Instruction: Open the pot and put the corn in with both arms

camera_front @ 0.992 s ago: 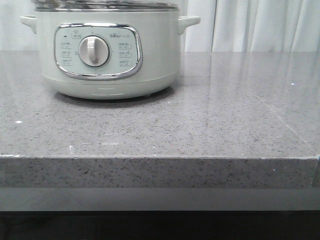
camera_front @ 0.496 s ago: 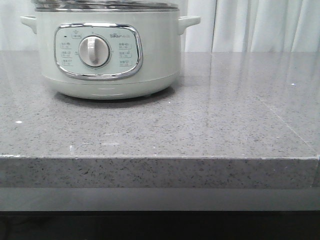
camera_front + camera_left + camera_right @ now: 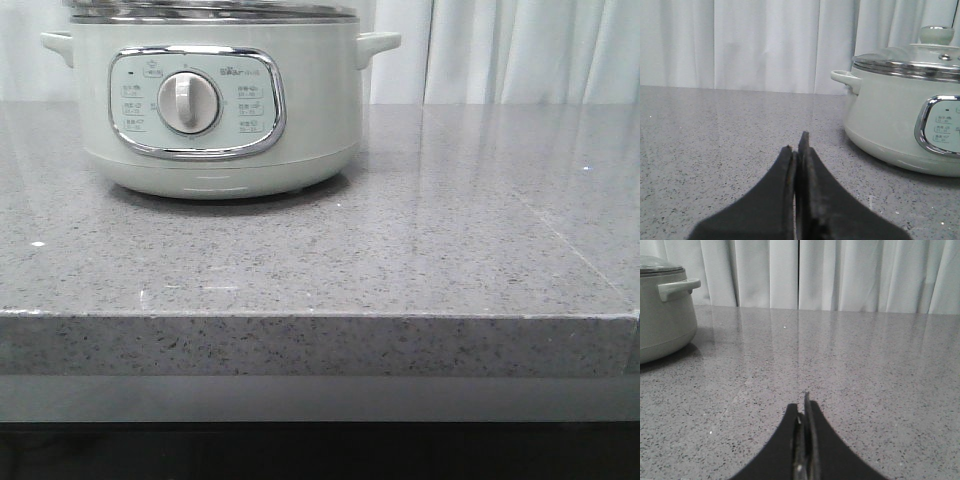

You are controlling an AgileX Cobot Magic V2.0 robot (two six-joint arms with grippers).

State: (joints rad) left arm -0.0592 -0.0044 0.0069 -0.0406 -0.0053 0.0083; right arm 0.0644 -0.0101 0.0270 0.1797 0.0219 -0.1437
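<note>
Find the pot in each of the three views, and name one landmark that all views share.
Front view: pot at upper left, top edge cropped.
Left wrist view: pot at the right edge, lid on.
Right wrist view: pot at the far left, partly cut off.
Shared landmark: white curtain behind the counter.

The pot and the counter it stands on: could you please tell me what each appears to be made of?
The pot body looks like glossy pale mint plastic or enamelled metal; its soft sheen leaves that open. The panel frame and lid rim look like polished steel or chrome, mirror-bright. The lid seems to be clear glass. The counter looks like polished grey speckled stone, reflecting the curtains.
</note>
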